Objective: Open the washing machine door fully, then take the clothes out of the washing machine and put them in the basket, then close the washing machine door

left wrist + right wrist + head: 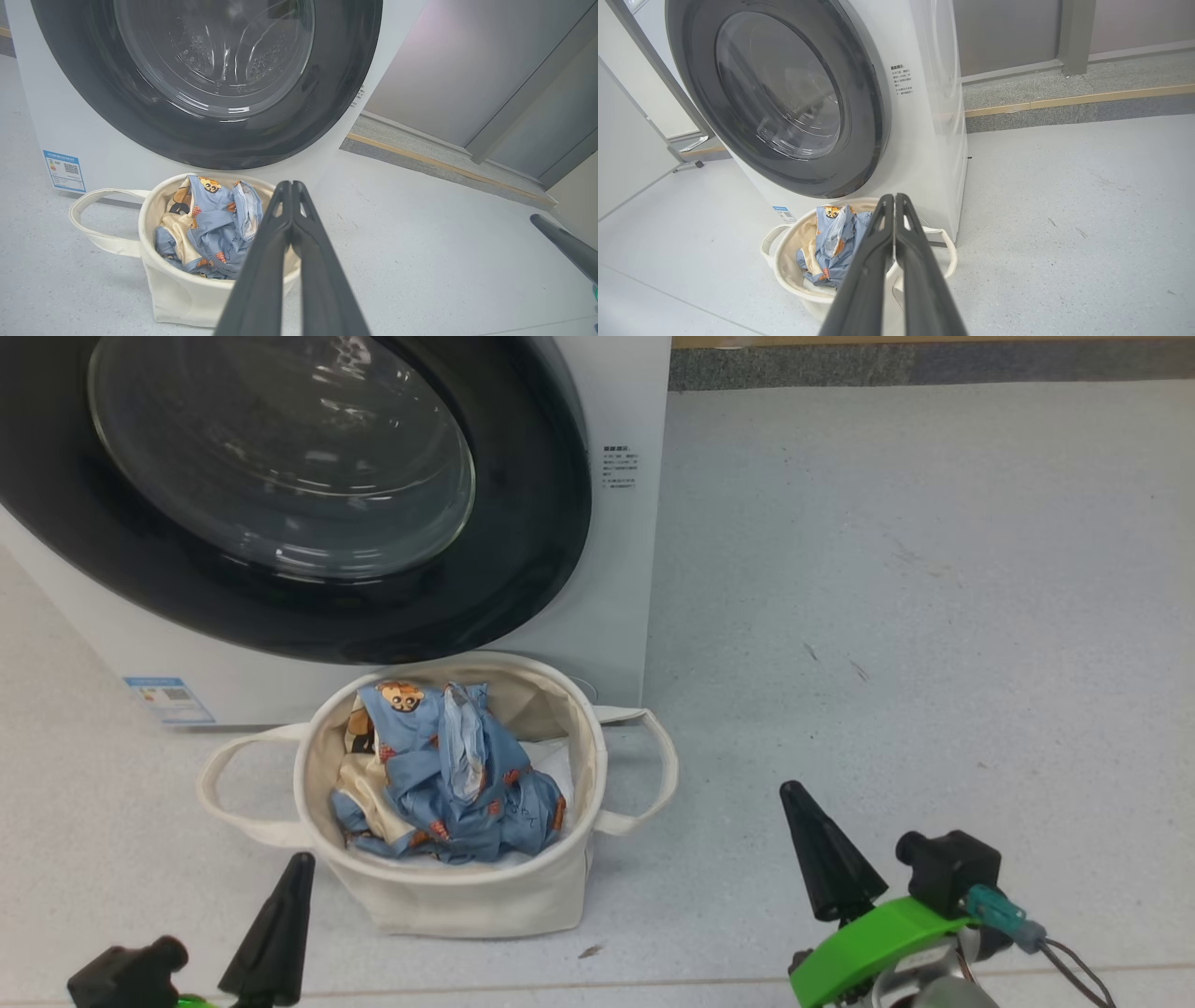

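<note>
The washing machine stands at the upper left, white, with its round black-rimmed door lying flat against its front. Before it on the floor sits the cream basket, holding the light-blue printed clothes. My left gripper is shut and empty, low at the basket's near left. At the lower right, away from the basket, is my right gripper, shut on nothing. The left wrist view shows the door, the basket, the clothes and its fingers pressed together. The right wrist view shows the same.
Pale grey speckled floor spreads wide to the right of the machine. A low grey kerb with a wood-coloured strip runs along the back wall. A blue label sits low on the machine's front.
</note>
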